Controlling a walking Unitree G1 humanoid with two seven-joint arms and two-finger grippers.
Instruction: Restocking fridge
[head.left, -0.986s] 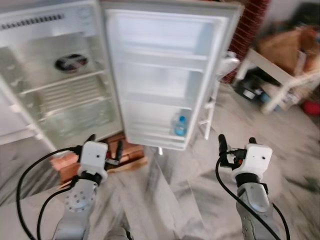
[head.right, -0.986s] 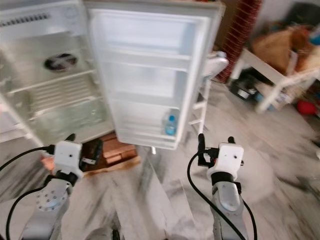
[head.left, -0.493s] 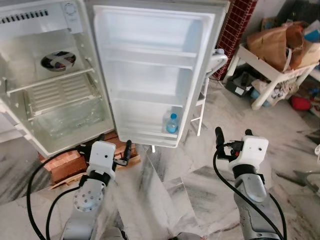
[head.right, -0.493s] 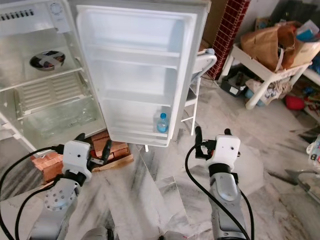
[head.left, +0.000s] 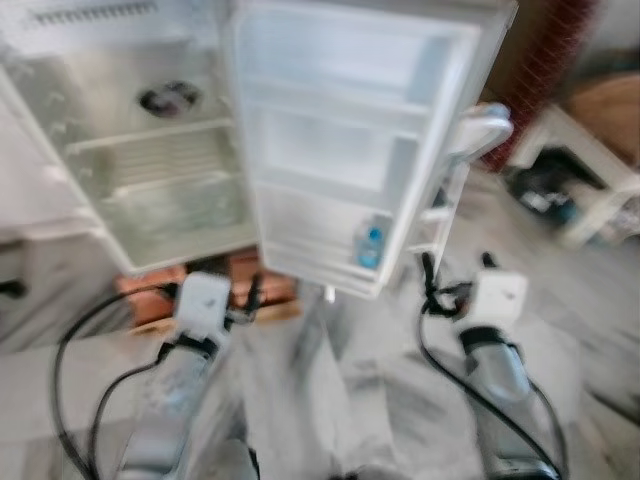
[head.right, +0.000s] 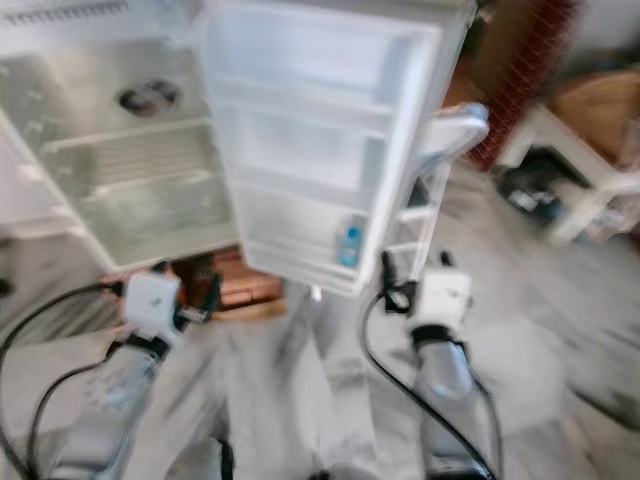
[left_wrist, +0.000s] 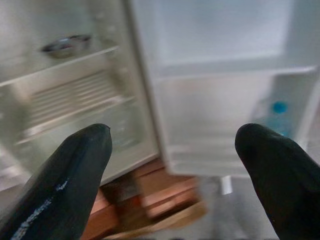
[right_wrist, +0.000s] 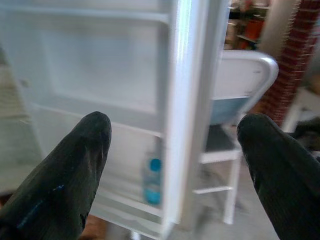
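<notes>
The fridge (head.left: 150, 150) stands open, its door (head.left: 350, 150) swung wide toward the robot. A water bottle (head.left: 371, 246) with a blue cap stands upright in the door's lowest shelf, at the end near the door's outer edge. A dark bowl (head.left: 168, 98) sits on the upper wire shelf inside the cabinet. The left gripper (left_wrist: 175, 165) is raised before the fridge with its fingers spread wide and nothing between them; the bottle lies well beyond its tips. The right gripper (right_wrist: 172, 160) is likewise spread and empty (the bottle shows between its two fingers, far off). Bricks (head.left: 240, 285) lie under the fridge on the marble floor (head.left: 340, 400).
</notes>
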